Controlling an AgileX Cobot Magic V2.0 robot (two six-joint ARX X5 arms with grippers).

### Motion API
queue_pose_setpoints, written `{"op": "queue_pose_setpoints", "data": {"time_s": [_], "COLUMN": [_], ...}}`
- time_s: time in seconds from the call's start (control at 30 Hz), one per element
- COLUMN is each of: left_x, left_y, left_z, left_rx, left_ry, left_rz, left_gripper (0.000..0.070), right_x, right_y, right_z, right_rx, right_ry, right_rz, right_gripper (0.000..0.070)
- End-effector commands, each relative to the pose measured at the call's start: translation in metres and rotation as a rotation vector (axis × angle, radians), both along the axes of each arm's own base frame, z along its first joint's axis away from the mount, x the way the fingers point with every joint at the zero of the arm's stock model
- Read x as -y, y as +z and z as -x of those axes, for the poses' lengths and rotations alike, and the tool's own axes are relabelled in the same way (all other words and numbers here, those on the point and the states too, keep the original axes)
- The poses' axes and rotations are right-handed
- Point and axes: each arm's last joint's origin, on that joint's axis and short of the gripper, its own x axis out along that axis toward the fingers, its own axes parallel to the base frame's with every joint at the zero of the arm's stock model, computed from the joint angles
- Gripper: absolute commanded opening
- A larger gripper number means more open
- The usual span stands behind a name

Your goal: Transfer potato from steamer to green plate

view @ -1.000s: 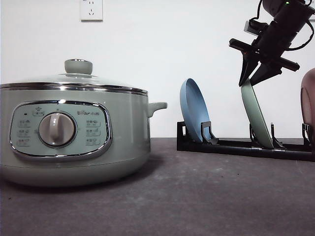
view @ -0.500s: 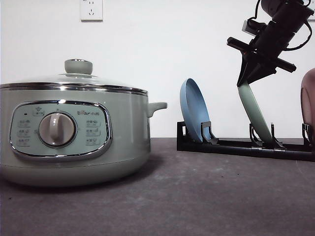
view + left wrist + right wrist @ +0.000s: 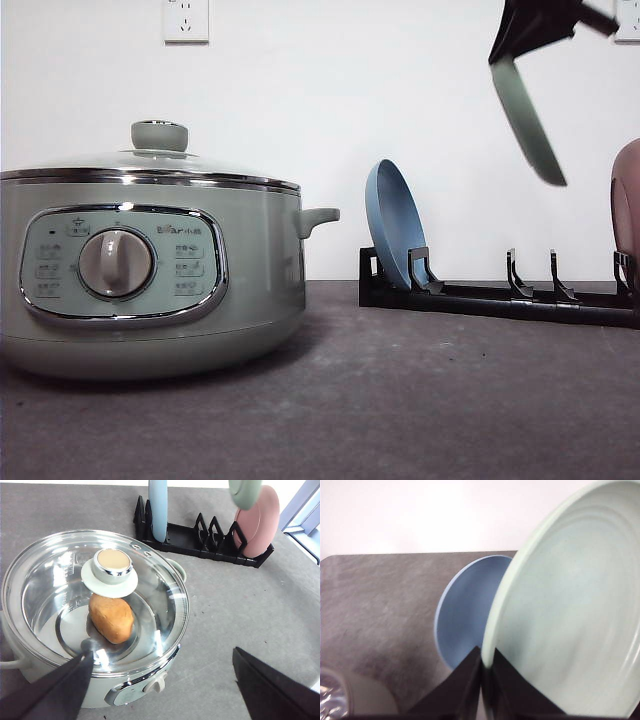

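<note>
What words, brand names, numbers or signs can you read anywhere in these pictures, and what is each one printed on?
Brand word beside the dial, on the steamer control panel: too blurred to read.
Small button labels either side of the dial: too small to read.
Wall socket: no readable marking.
Blue plate, green plate, rack: no text.

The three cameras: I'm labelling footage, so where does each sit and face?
Front: low at table height, facing steamer, rack, wall; right gripper lifts green plate.
Left wrist: above, looking down on lid, potato; left gripper open.
Right wrist: at the plate's rim; fingers clamp it.
Shared: blue plate.
</note>
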Motion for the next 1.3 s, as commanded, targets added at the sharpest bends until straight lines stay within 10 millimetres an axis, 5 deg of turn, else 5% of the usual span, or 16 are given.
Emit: {"op": "queue_pose_setpoints", "data": {"time_s": [0.0,0.3,0.67,0.93,1.27], "left_x": [0.000,0.000,0.000,0.000,0.000], "left_y": [0.006,0.006,0.006,0.007,0.006], "left_z": [0.000,0.000,0.000,0.000,0.000], "left_rx": [0.032,0.033,0.033,0.033,0.033], "left_ry": [-0.009,-0.009,-0.008,-0.008,-0.008], "left_rz": [-0.004,-0.004,-0.004,-0.004,-0.004], "left_gripper": [0.0572,0.0572,0.0572,0.0572,0.0572], "right_x": [-0.006,-0.036,-0.091,-0.131,-0.162], "right_y": [0.015,0.039,0.017,-0.021,-0.105], "right_z": [0.010,0.074,0.130,0.163,0.190], "right_rx": [0.058,0.067,-0.145,-0.231,-0.314], "right_ry": [0.043,0.176,0.388,0.510,0.588], "right_rz": [0.035,0.207,0.536,0.735,0.882], "right_gripper": [0.0006,0.0005,0.0004,0.0004,0.0004]}}
